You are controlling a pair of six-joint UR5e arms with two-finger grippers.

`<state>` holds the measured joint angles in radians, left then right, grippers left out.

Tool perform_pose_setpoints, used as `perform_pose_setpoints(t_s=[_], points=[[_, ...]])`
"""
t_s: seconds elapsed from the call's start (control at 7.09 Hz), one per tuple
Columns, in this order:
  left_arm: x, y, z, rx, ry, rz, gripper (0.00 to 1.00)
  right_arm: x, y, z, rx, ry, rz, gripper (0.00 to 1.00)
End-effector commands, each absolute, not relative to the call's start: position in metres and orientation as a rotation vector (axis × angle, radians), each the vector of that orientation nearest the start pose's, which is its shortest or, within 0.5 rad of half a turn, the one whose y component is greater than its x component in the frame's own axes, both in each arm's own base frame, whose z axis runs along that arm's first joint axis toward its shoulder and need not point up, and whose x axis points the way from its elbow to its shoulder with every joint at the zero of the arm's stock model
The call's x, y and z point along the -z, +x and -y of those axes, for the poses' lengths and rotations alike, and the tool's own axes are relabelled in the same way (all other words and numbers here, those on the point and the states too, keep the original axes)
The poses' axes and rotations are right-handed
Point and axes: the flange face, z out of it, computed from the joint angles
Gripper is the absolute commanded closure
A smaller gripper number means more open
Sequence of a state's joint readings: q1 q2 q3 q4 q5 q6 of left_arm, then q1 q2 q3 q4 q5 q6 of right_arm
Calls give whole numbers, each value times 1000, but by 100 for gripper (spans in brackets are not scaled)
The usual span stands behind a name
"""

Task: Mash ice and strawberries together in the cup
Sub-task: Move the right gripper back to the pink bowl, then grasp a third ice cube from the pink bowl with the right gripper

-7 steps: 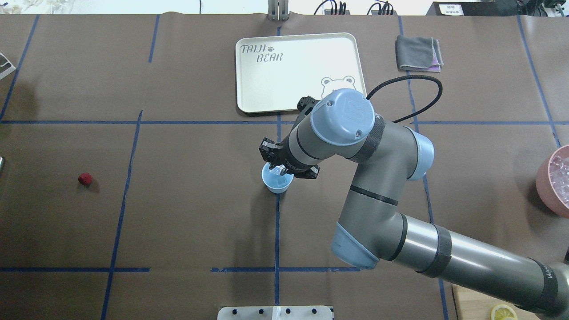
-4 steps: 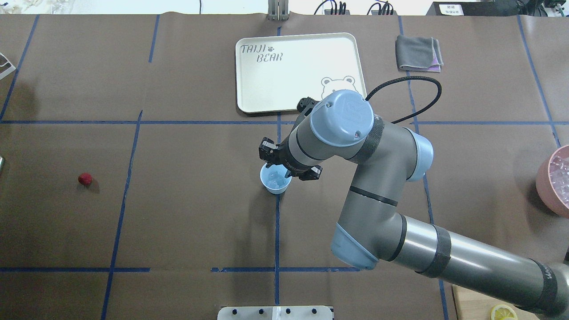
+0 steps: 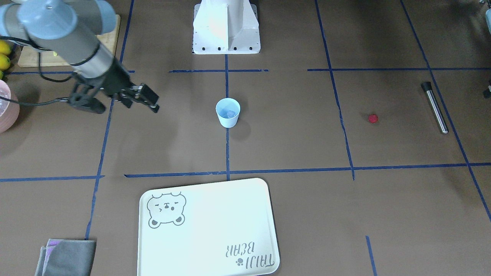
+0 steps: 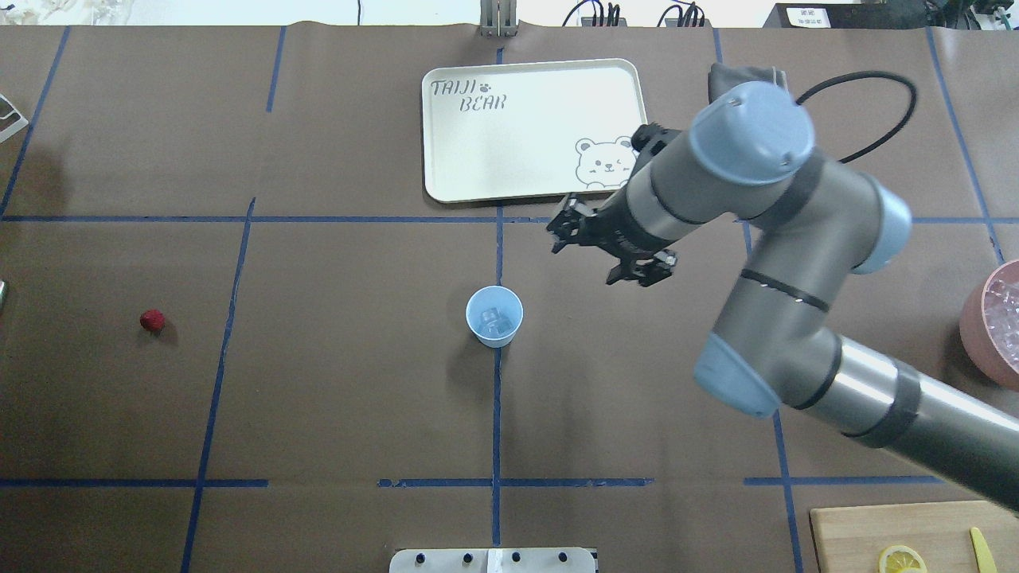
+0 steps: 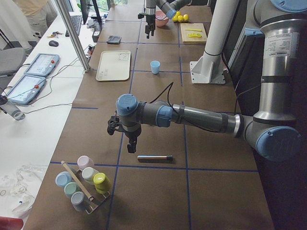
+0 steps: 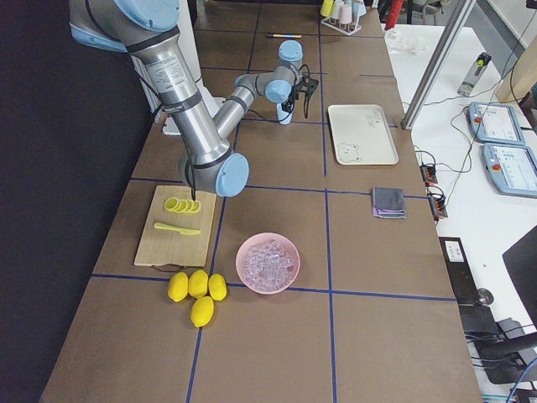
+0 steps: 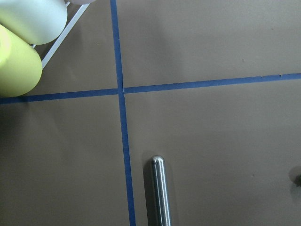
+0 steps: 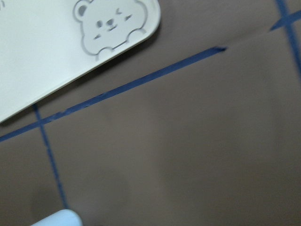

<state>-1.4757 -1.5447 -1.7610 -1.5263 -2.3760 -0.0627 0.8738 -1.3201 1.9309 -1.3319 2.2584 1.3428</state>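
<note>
The pale blue cup (image 4: pixel 494 328) stands upright at the table's middle, with clear ice (image 4: pixel 492 319) in it; both also show in the front view, cup (image 3: pixel 228 119) and ice (image 3: pixel 230 114). The red strawberry (image 4: pixel 152 321) lies on the table far to the left, also in the front view (image 3: pixel 372 118). My right gripper (image 4: pixel 607 251) is open and empty, raised to the right of the cup. My left gripper (image 5: pixel 131 143) hangs over a metal rod (image 5: pixel 154 157); I cannot tell whether it is open or shut. The rod's rounded end shows in the left wrist view (image 7: pixel 160 188).
A cream bear tray (image 4: pixel 529 127) lies behind the cup, with a grey cloth (image 3: pixel 67 257) beside it. A pink bowl of ice (image 4: pixel 995 322) is at the right edge. A cutting board with lemon slices (image 4: pixel 899 533) is front right. A rack of cups (image 5: pixel 84 182) stands near the rod.
The ice that my right gripper held over the cup dropped into the cup as the jaws opened. The gripper then drew away to the right and toward the tray.
</note>
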Motion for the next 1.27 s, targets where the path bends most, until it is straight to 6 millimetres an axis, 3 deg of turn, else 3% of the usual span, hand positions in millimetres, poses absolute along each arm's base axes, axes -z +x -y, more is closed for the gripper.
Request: perform_pose_setpoints(t_s=[0.0,0.14,0.28,0.56,0.99,1.13], points=[[-581,-15,486,-78,48,-811,0,-441,-162,460,-153,-39,973,0],[-581,-15,486,-79,48,-811,0,-488,-108,446,-120,4,929,0],[-581,-15,486,-78,48,-811,0,-529,-73,427,-93,20,892,0],[-583,-15,486,-78,44,-811,0,-589,-50,394,-17,19,769,0],[-588,-15,487,-75,36,-808,0,-621,-50,392,31,-5,746,7],[-588,-15,487,-75,36,-808,0,-622,-52,396,33,-5,743,9]])
